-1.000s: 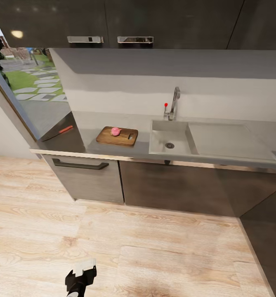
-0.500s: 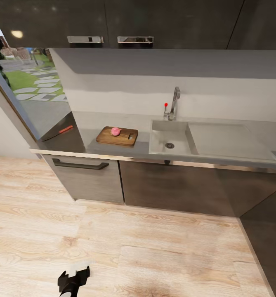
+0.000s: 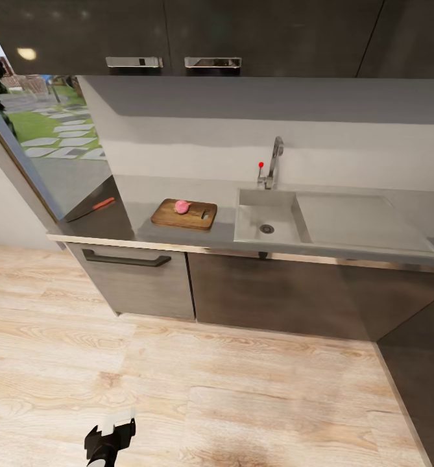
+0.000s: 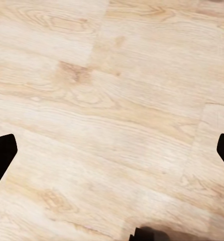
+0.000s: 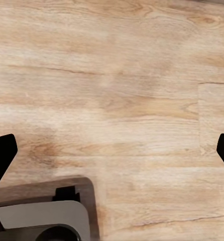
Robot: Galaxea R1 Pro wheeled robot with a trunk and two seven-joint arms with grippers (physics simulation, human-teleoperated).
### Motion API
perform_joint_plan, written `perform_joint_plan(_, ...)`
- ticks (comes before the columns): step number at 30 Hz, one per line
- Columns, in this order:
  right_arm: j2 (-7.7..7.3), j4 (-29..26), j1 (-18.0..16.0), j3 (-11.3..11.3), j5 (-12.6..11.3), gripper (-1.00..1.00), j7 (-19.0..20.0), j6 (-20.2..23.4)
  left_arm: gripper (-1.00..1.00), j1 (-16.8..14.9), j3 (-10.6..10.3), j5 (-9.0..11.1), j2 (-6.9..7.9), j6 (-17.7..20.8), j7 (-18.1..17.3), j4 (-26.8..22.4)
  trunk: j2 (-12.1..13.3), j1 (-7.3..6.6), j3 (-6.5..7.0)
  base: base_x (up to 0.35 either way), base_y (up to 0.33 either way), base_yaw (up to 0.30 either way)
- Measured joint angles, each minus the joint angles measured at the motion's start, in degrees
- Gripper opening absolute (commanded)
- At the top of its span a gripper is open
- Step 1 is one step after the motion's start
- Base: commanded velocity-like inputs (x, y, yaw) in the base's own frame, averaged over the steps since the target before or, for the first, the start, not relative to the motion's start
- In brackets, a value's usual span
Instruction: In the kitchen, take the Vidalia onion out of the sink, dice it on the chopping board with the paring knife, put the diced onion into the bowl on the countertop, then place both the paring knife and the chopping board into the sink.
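Observation:
The brown chopping board [image 3: 192, 217] lies on the light-grey countertop [image 3: 145, 194], left of the sink [image 3: 255, 227]. A small pink Vidalia onion [image 3: 182, 207] rests on the board. The paring knife [image 3: 95, 207], red-handled with a dark blade, lies on the countertop's far left end. The bowl is out of view. My left gripper [image 3: 109, 436] hangs low over the wooden floor, far from the counter; its wrist view shows it [image 4: 112, 155] open, holding nothing. My right gripper [image 5: 112, 155] is also open over the floor.
A chrome faucet [image 3: 273, 162] with a red knob [image 3: 261, 165] stands behind the basin, and the draining surface [image 3: 353, 220] extends to its right. Dark cabinets [image 3: 242, 292] run under the counter, with wall cabinets above. Light wooden floor [image 3: 242, 402] lies between me and the counter.
My left gripper has moved to the left in the head view. The counter and everything on it stay put.

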Motion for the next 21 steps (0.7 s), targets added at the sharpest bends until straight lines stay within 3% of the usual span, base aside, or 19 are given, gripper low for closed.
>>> perform_joint_plan(21,-0.40,-0.1,0.0,-0.2,0.0,1.00,-0.2,-0.3,1.00,0.0,0.0,0.1,0.03,0.2,-0.2,0.0,0.0,0.00,0.22,0.000,0.000,0.000)
